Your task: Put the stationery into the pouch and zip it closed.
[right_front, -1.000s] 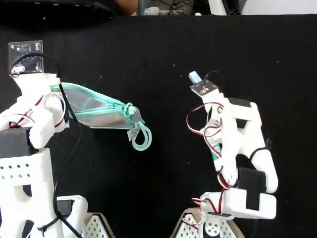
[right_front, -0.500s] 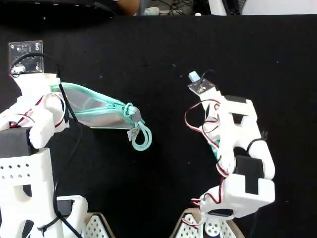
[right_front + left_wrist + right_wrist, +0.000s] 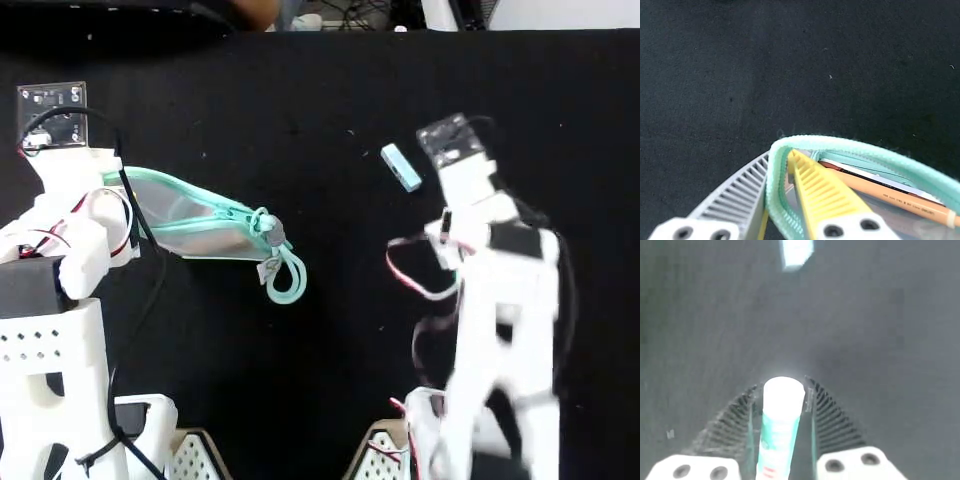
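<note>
Right gripper pinches white-teal tube, arm stretched forward beside blue block.
Left gripper pinches pouch rim; black table spans between arms.

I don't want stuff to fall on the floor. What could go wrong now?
1. The tube is pinched in the right fingers and might slip on the way to the pouch.
2. The left fingers hold the pouch by one edge; its mouth looks narrow, so the tube could snag.
3. The eraser lies right beside the right arm and could get knocked.
</note>
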You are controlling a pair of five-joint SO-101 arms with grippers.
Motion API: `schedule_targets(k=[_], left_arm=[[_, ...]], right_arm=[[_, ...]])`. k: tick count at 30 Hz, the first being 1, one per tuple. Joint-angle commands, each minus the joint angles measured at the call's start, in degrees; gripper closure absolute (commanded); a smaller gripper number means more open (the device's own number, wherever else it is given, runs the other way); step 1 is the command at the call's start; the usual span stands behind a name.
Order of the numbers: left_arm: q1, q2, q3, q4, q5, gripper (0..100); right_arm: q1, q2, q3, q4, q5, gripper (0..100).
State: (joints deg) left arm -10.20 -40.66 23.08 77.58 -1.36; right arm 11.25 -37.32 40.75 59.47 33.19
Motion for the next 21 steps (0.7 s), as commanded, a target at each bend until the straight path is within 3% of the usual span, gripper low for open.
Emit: schedule_targets(k=[1, 5, 9, 16, 21], left_arm=[[1.3, 1.4, 4.6, 0.3, 0.2, 97], [1.4, 1.4, 4.6, 0.3, 0.2, 97], [1.5, 1.5, 4.6, 0.3, 0.2, 97], [2.0, 1.5, 4.7, 0.2, 0.2, 97], [9.8, 1.5, 4.9, -2.7, 0.4, 97]], right_arm=[[-4.6, -19.0, -0.7, 0.3, -7.3, 98.6], [-12.8, -31.6, -4.2, -0.3, -15.1, 98.6], [-22.2, -33.1, -11.9, -4.0, -22.7, 98.6], [-35.8, -21.8, -26.9, -6.7, -31.6, 98.6], [-39.7, -15.3, -36.7, -4.6, -31.8, 98.6]])
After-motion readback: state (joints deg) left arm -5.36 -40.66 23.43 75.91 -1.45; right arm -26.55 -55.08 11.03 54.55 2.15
